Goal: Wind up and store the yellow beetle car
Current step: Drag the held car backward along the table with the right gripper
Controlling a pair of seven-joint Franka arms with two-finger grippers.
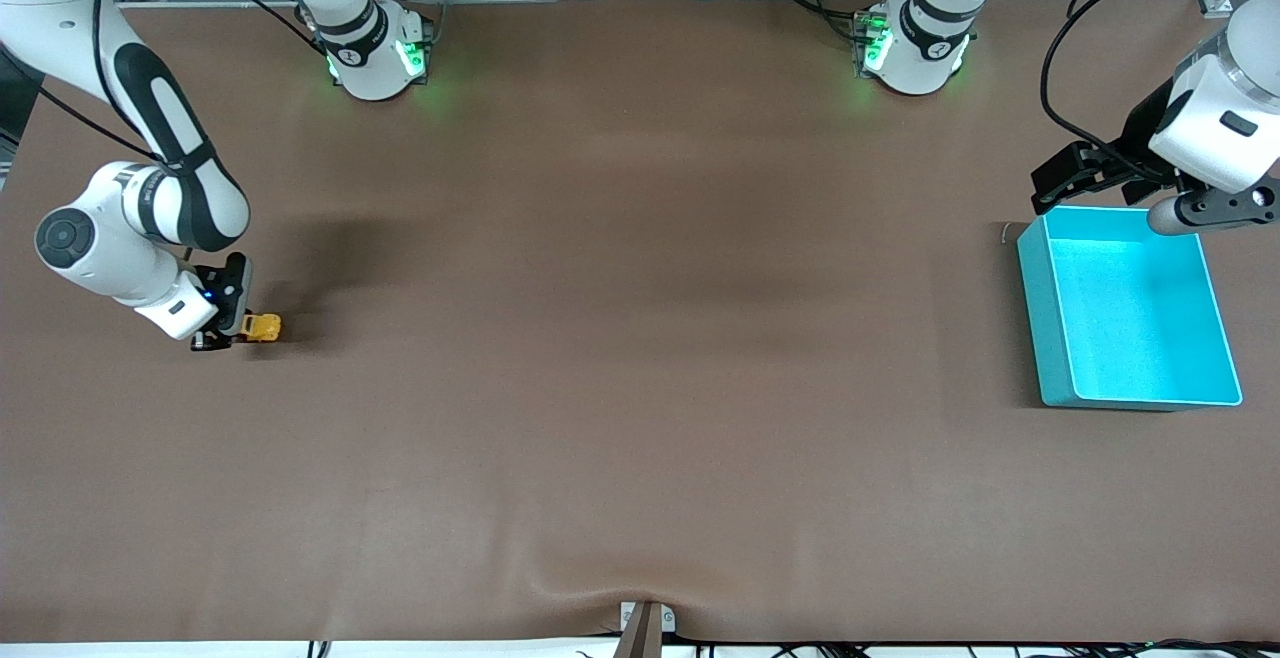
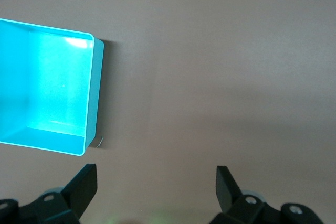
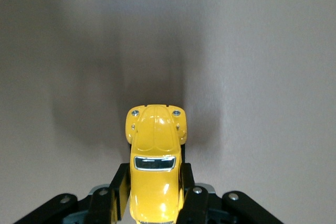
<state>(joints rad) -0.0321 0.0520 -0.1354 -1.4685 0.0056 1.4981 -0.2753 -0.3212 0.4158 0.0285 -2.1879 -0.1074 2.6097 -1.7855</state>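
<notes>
The yellow beetle car (image 1: 262, 327) is at the right arm's end of the table, down at the brown table surface. My right gripper (image 1: 236, 330) is shut on it; in the right wrist view the fingers (image 3: 118, 190) clamp the sides of the car (image 3: 156, 166), whose front end points away from the wrist. The turquoise bin (image 1: 1128, 309) stands empty at the left arm's end of the table. My left gripper (image 1: 1075, 178) is open and empty, held in the air just past the bin's rim on the robots' side. The bin also shows in the left wrist view (image 2: 47, 87).
The brown table (image 1: 640, 358) stretches between the car and the bin. The two arm bases (image 1: 375, 53) stand along the robots' edge. A small clamp (image 1: 645, 623) sits at the table edge nearest the front camera.
</notes>
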